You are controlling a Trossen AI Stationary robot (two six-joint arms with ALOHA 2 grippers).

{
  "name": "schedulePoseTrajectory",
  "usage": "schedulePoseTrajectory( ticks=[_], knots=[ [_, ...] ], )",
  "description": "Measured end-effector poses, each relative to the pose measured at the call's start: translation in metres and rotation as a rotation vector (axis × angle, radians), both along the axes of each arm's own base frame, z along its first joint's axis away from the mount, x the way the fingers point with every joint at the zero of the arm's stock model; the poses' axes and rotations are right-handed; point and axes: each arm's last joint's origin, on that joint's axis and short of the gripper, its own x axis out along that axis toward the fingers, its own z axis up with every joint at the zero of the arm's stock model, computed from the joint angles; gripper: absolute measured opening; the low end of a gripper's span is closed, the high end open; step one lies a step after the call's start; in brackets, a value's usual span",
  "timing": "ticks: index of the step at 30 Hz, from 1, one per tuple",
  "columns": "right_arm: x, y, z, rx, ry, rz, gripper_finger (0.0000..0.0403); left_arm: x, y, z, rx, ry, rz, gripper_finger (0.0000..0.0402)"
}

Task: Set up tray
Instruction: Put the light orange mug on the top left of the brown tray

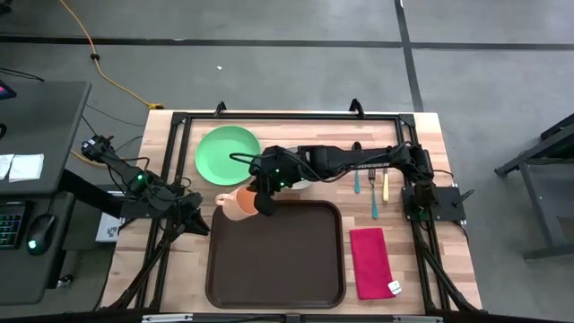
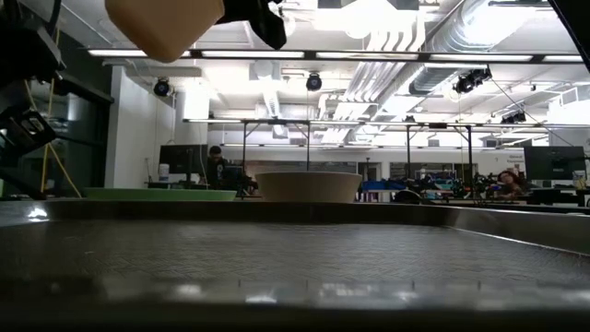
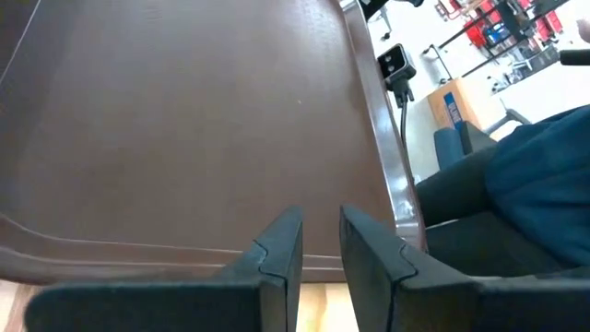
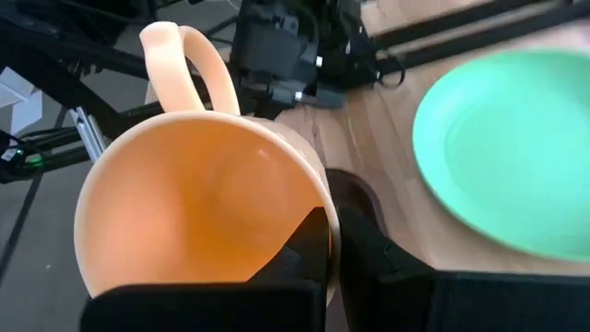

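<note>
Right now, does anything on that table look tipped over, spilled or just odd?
Nothing is spilled or broken. The one unusual sight is the pale orange plastic mug: it hangs in the air, pinched at its rim by the right gripper above the far left corner of the large dark brown plastic tray, which holds nothing yet.

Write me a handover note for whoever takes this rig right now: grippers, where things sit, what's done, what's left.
Right gripper: shut on the rim of the orange mug, held in the air above the tray's far left corner.
Left gripper: fingers apart, holding nothing, at the tray's left edge.
Tray: nothing on it yet.
On the table: green plate and bowl beyond the tray, fork and other cutlery plus red napkin to its right.
Left: set the mug down, then load the rest.
</note>
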Motion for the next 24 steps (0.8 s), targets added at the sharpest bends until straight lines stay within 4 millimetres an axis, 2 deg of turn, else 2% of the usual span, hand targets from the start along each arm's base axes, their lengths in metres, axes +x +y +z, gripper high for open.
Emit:
schedulePoseTrajectory(
  ticks=[2, 6, 14, 17, 24],
  knots=[
    [0.0, -0.002, 0.004, -0.023, 0.001, 0.002, 0.0, 0.0, 0.0, 0.0, -0.001, -0.002, 0.001, 0.0104],
    [0.006, -0.005, 0.0, -0.07, 0.066, 0.005, 0.0, -0.001, 0.0, 0.005, -0.005, -0.006, 0.005, 0.0104],
    [0.031, -0.005, -0.009, -0.136, 0.153, 0.051, 0.0, -0.008, 0.007, 0.029, 0.032, 0.011, 0.037, 0.0104],
    [0.037, -0.006, -0.013, -0.141, 0.13, 0.064, 0.0, -0.012, 0.01, 0.036, 0.051, 0.03, 0.044, 0.0104],
    [0.039, -0.006, -0.017, -0.107, 0.128, 0.066, 0.0, -0.023, 0.018, 0.048, 0.108, 0.092, 0.061, 0.0104]
  ],
)
